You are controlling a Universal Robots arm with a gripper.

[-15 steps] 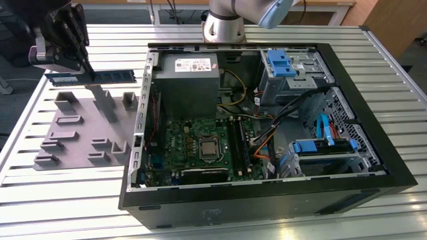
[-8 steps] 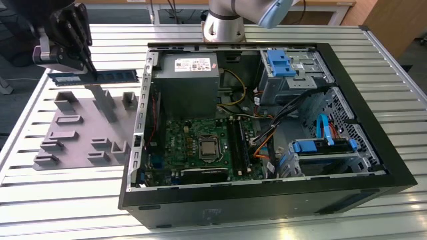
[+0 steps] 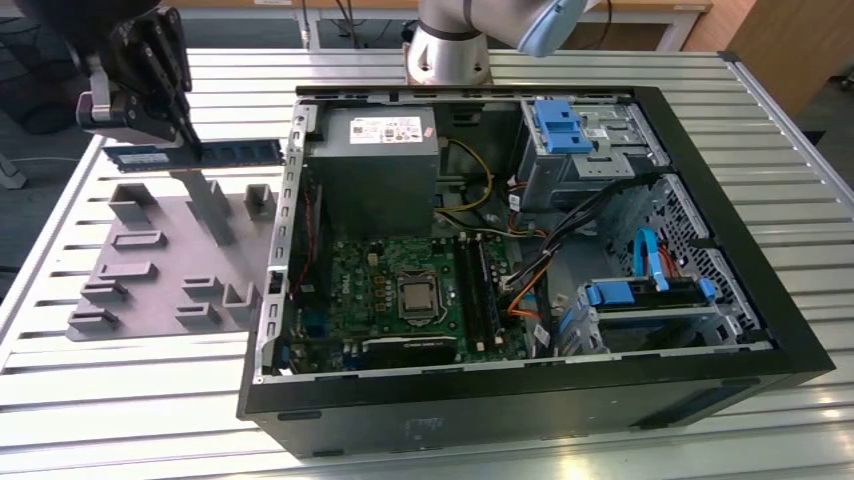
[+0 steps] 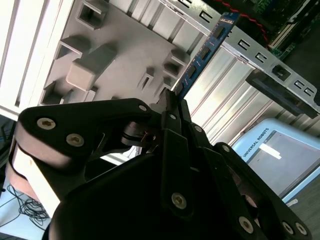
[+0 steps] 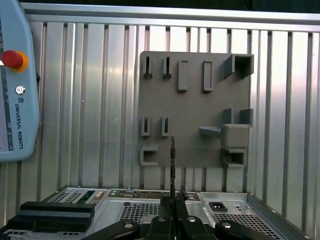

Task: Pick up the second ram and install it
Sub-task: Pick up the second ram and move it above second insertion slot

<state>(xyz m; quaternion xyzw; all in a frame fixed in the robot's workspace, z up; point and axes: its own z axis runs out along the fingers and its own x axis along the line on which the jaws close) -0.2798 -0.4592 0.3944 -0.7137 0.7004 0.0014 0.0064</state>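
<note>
The second ram [image 3: 247, 152] hung level above the grey holder tray [image 3: 160, 265], clamped near its middle by the gripper [image 3: 191, 150], just beside the open computer case [image 3: 534, 410]. Carrying it well probably meant keeping it level and clear of the tray's posts and the case wall. Counted: one ram, one tray, one case.

The black gripper [image 4: 175, 102] hides the clamped part of the thin blue circuit-board strip [image 4: 204, 54]. The exterior view's top edge cuts off the silver-grey robot arm [image 3: 447, 45].
</note>
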